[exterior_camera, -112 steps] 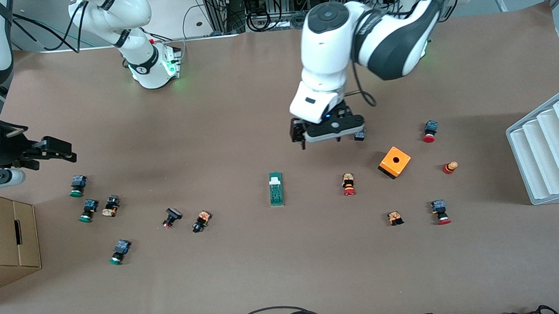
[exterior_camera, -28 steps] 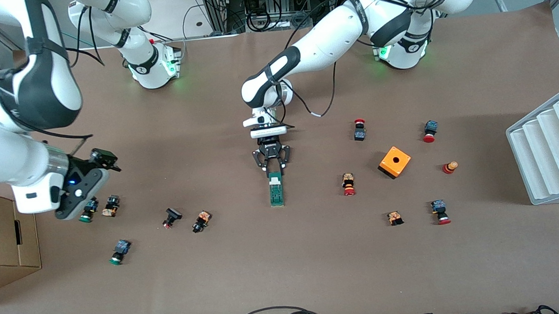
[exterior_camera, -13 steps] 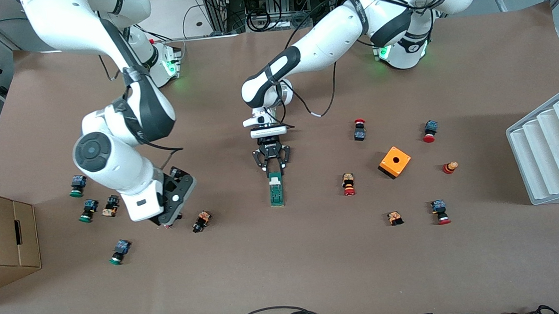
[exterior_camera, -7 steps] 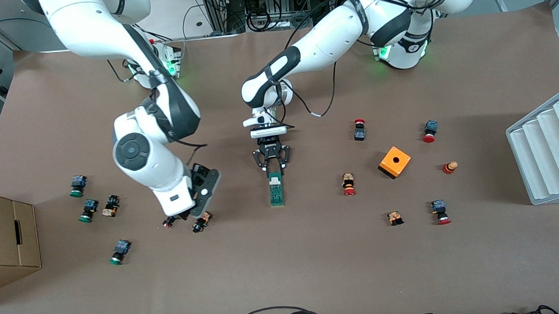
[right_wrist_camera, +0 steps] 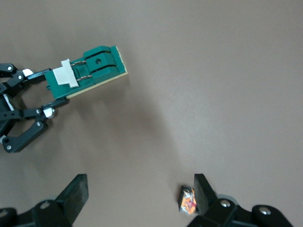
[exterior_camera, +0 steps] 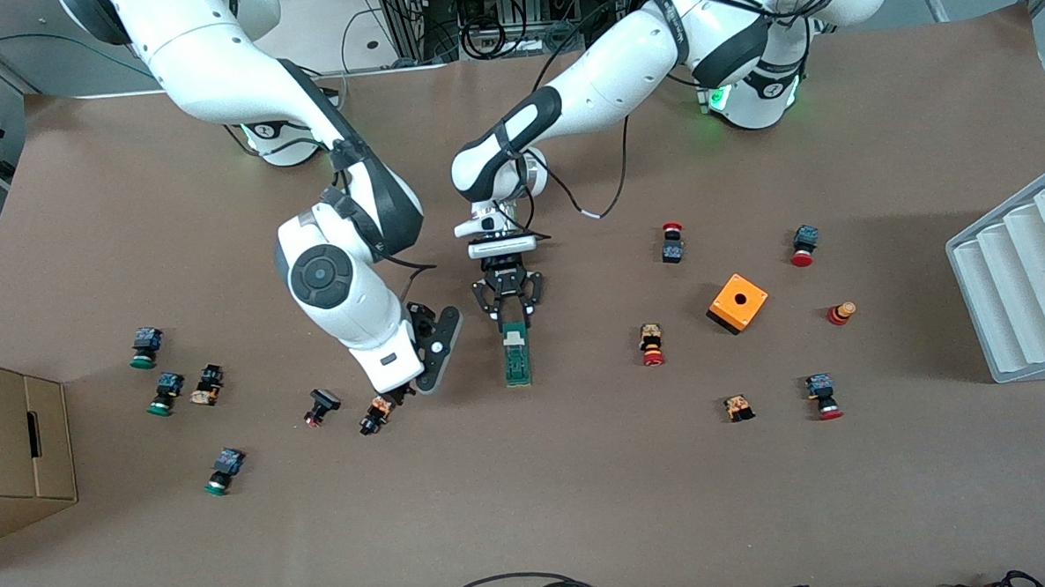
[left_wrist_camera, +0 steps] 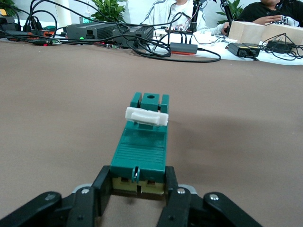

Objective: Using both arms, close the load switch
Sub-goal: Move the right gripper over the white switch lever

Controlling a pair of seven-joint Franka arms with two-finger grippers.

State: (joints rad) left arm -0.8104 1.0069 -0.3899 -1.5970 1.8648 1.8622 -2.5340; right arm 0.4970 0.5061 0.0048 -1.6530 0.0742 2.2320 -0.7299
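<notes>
Taking the load switch [exterior_camera: 516,358] as the landmark, it lies flat on the brown tabletop [exterior_camera: 584,502] about midway between the two arms' ends, its long axis running from the robots' bases toward the front camera, with the white tab [exterior_camera: 514,335] at the end nearer the bases.

The right hand [exterior_camera: 416,382] hangs just beside the load switch, toward the right arm's end of the tabletop, over bare paper and over a small push-button [exterior_camera: 375,414] that lies nearer the front camera than the switch. Its fingers [right_wrist_camera: 75,191] are spread wide and hold nothing; the right wrist view shows the switch lying apart from them, ahead and off to one side.

The left hand [exterior_camera: 511,320] sits low at the switch's base-ward end, fingers [left_wrist_camera: 103,187] pressed in on the narrow end of the green body, pinching it in line with its long axis. It is the nearer hand and appears to be bracing the switch. The coming move likely turns on the right hand crossing sideways to the switch's free end.
</notes>
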